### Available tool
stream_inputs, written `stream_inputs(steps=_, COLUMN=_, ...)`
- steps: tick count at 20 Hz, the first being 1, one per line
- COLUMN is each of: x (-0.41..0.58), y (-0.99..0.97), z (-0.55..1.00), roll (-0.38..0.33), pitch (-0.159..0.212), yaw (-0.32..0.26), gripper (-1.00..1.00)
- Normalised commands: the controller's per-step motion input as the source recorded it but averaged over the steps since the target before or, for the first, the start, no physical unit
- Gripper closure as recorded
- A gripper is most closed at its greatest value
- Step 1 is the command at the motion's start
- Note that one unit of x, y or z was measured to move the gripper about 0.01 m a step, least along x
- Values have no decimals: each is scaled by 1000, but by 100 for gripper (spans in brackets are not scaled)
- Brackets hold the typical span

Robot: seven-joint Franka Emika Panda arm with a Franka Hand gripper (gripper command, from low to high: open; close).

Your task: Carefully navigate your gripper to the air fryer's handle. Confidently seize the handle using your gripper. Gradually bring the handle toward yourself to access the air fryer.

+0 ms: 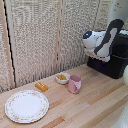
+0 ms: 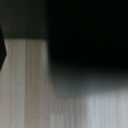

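The black air fryer point(image 1: 116, 61) stands at the back of the wooden table on the exterior view's right. My white and black arm point(image 1: 102, 40) reaches down across its front and top. The gripper point(image 1: 103, 56) sits low against the fryer's front face, and its fingers are too small and too hidden to make out. The arm covers the handle. In the wrist view a blurred black mass, the air fryer point(image 2: 85, 35), fills most of the picture very close up, with pale table wood point(image 2: 30, 85) beside it. A black fingertip shows at the left edge there.
A pink cup point(image 1: 74, 83), a small white bowl point(image 1: 62, 77) with something yellow in it, a yellow block point(image 1: 41, 86) and a patterned plate point(image 1: 26, 105) lie on the table point(image 1: 95, 102). A woven screen point(image 1: 45, 35) closes off the back.
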Motion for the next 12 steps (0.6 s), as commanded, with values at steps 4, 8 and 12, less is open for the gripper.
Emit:
stream_inputs(steps=4, x=-128, y=-430, z=377, roll=-9, pitch=58, yaw=154, gripper=100)
stream_inputs(steps=8, x=-2, y=-40, z=89, roll=-4, pitch=4, yaw=68, gripper=100)
stream_inputs(steps=12, x=0, y=0, z=0, roll=0, pitch=0, yaw=0, gripper=100)
